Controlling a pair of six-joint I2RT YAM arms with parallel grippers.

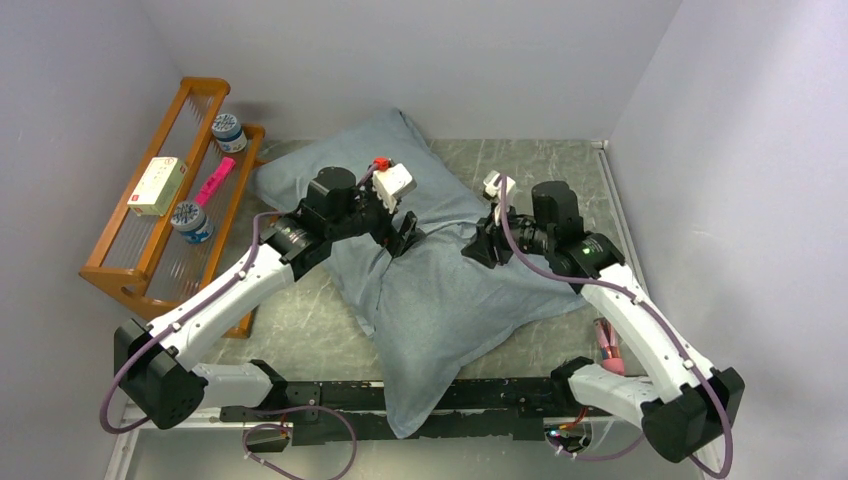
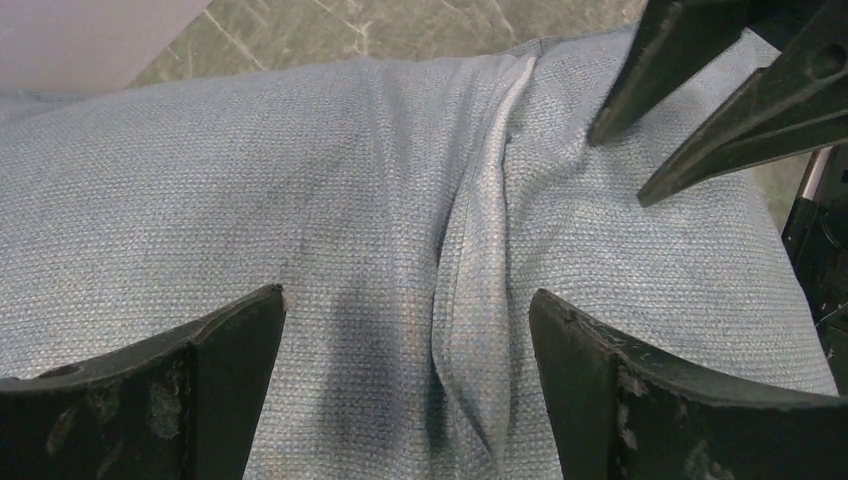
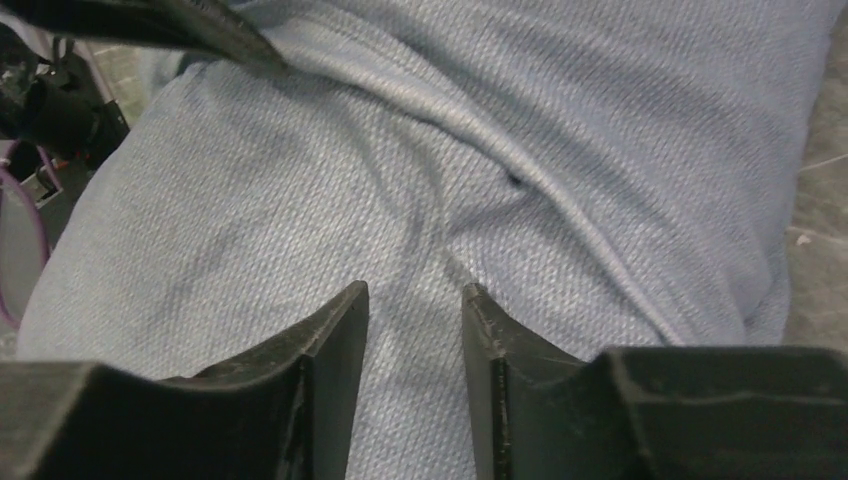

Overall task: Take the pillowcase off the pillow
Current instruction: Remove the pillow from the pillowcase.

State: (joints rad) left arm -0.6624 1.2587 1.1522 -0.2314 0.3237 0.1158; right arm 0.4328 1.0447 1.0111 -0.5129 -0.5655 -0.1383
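Note:
The pillowcase [image 1: 450, 290] lies diagonally across the table with its plain grey-blue face up, limp and loosely folded. No pillow shows inside it. My left gripper [image 1: 405, 238] stands wide open over the middle of the cover. In the left wrist view its jaws [image 2: 407, 293] straddle a raised fold of cloth [image 2: 470, 300] without closing on it. My right gripper [image 1: 483, 245] faces it from the right, a short way off. Its fingers [image 3: 415, 287] are a narrow gap apart, tips over creased cloth [image 3: 300, 200]. That right gripper [image 2: 622, 168] also shows at the top right of the left wrist view.
A wooden rack [image 1: 140, 270] stands at the left with two jars [image 1: 229, 132], a box [image 1: 158, 185] and a pink item [image 1: 214, 181]. A pink object [image 1: 608, 345] lies by the right arm. Walls close in at the back and right. A black rail [image 1: 330, 395] runs along the near edge.

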